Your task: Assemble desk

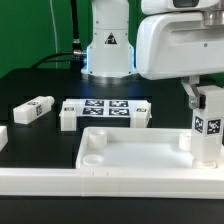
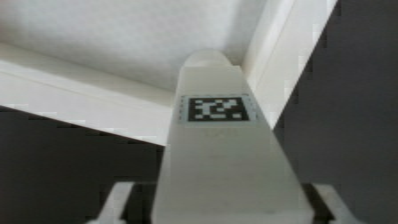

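I have the end effector (image 1: pixel 204 98) pinching a leg (image 1: pixel 207 130) upright at the desk top's (image 1: pixel 130 160) corner socket (image 1: pixel 186 141). I can't tell whether it is seated. If the leg is off-centre or tilted, I judge it jams on the rim or shoves the desk top across the worktop (image 1: pixel 40 85).

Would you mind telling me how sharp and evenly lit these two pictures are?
Exterior view: fairly sharp, but the white desk top and the arm's housing wash out under bright light, with a blue glow at the arm's base. Wrist view: soft overall; the leg in the gripper is blurred up close, its tag only roughly legible.
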{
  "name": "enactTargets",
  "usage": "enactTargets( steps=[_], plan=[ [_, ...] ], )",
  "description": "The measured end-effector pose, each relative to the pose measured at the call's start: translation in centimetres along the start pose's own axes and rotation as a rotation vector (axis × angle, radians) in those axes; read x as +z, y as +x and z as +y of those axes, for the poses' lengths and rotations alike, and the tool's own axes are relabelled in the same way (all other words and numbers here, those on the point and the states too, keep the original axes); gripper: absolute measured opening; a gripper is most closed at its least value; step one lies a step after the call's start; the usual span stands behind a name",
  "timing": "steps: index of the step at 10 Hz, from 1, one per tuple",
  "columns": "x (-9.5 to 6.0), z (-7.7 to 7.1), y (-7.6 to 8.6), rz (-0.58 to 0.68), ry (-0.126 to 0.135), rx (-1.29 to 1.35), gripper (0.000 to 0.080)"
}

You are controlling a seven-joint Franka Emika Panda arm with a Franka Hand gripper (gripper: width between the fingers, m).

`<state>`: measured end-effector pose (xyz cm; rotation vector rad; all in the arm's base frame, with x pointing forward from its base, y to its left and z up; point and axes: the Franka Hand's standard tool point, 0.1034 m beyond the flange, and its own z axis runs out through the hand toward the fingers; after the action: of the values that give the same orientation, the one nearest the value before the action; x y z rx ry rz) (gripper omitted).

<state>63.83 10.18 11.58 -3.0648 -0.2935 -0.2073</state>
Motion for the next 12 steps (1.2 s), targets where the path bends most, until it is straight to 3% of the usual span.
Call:
enactTargets(
  steps=[3, 8, 12],
  plan=[
    [0.1, 0.15, -0.13, 0.001, -0.007, 0.34, 0.0289],
    [0.14, 0.67, -0.33, -0.008, 0.005, 0.854, 0.029],
    [0.17, 0.64, -0.4, -0.019, 0.007, 1.029, 0.029]
  ],
)
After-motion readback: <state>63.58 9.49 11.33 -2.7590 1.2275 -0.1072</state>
